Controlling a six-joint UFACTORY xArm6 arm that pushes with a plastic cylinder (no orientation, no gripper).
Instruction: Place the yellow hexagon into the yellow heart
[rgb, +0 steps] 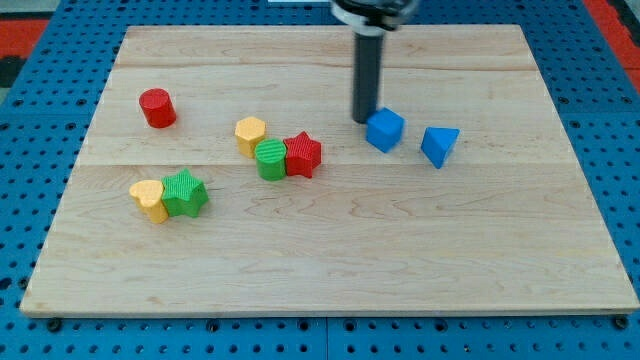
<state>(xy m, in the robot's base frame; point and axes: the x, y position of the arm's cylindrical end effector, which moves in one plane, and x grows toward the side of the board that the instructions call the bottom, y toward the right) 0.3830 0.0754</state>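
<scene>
The arm comes down from the view's top edge, where only a dark round collar (372, 12) of it shows. Below that hangs the straight dark rod (367, 75), upright and nearly vertical. My tip (362, 120) rests on the counter (330, 255), a pale wooden board lying on a blue perforated base (620, 120). There is no pincer on this arm, so there is nothing to open or close and nothing is held; the rod simply ends at the tip.

My tip stands just beside the blue cube (385, 130), at that block's left upper side as the view shows it, close enough that I cannot tell whether they touch. The blue triangular block (439, 145) lies a little further toward the view's right, apart from the cube.

The yellow hexagon (250, 134) sits left of the tip, well apart from it, just beside the green cylinder (270, 158), which touches the red star (303, 154). The yellow heart (150, 198) lies further toward the view's lower left, pressed against the green star (185, 193). The hexagon and heart are apart. A red cylinder (157, 107) stands alone near the view's upper left.
</scene>
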